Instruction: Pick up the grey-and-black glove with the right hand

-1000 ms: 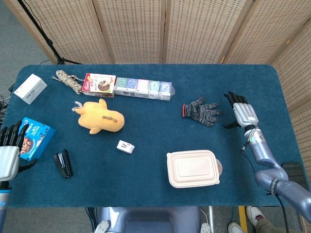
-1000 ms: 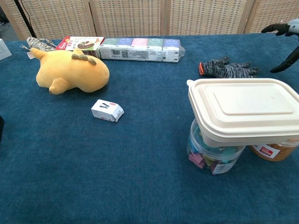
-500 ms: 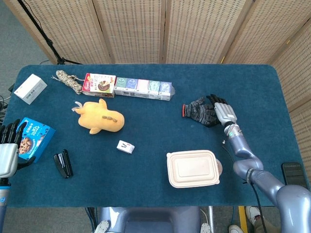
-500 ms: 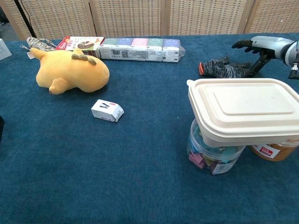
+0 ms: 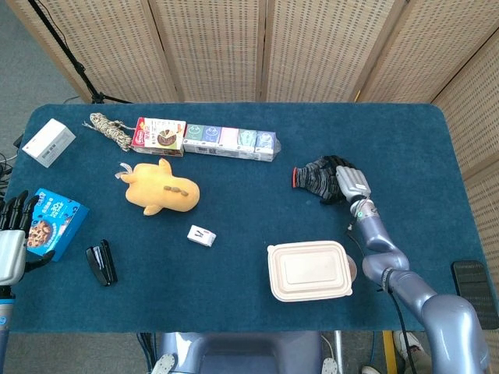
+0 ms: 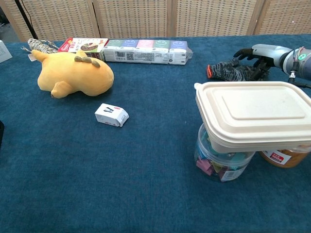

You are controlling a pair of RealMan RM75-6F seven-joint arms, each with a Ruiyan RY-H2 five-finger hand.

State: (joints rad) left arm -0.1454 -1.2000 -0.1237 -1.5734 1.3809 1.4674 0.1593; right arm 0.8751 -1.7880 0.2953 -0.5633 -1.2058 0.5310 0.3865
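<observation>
While the robot's silver-and-black right hand sits over the fingertip end of the grey-and-black knitted glove, its dark fingers reach out above the knit, and it's honestly not clear from either view whether they've actually closed on it or are just lying on top. The glove lies flat on the dark blue felt-covered table, orange-red cuff pointing away from the hand.

Taking the glove as the landmark: just toward the robot from it is a cream plastic lidded food container, which in the chest view turns out to be stacked on a clear plastic jar of colourful bits and a second jar with an orange label. Off to the glove's left and a bit further back is a long row of pastel-coloured cartons with a red-and-white snack box at its far end, and a coil of beige braided rope beyond that. The yellow plush toy is well left of the glove, with a small white box nearer the robot from it.

Way out at the left edge, far from the glove: a white cardboard box, a blue snack box, a black stapler, and the left hand, fingers spread, holding nothing, just beside the blue box.
</observation>
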